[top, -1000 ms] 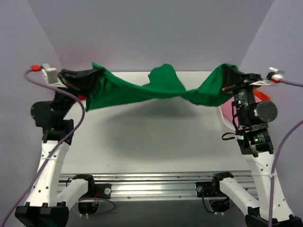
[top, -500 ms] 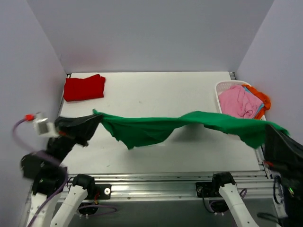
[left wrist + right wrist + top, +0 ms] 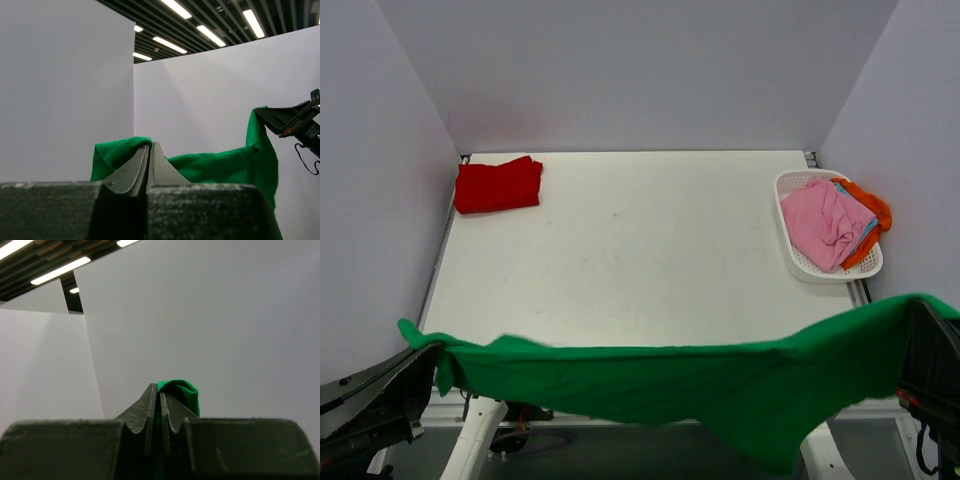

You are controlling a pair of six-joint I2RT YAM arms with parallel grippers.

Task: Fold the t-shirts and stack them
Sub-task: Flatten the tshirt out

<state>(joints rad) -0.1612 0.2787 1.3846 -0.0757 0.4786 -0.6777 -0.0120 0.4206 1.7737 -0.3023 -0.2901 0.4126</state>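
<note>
The bright green t-shirt point(image 3: 700, 385) hangs stretched between both grippers, high above the table's near edge, close to the top camera. My left gripper point(image 3: 425, 350) is shut on its left end point(image 3: 117, 152); my right gripper point(image 3: 917, 305) is shut on its right end point(image 3: 182, 392). In the left wrist view the left gripper point(image 3: 150, 146) points up, with the shirt point(image 3: 220, 165) running across to the right arm point(image 3: 295, 122). The right gripper point(image 3: 159, 387) also points up at the walls. A folded red t-shirt point(image 3: 498, 185) lies at the far left corner. Pink point(image 3: 825, 222), orange point(image 3: 872, 210) and blue tees lie in the basket.
The white lattice basket point(image 3: 798, 258) stands at the table's right edge. White enclosure walls close in the left, back and right sides. The green shirt hides the near rail and arm bases in the top view.
Both arms have lifted and pulled back toward the near edge and the camera, carrying the green shirt from the table's far side to the front. It now hangs taut and wide.
</note>
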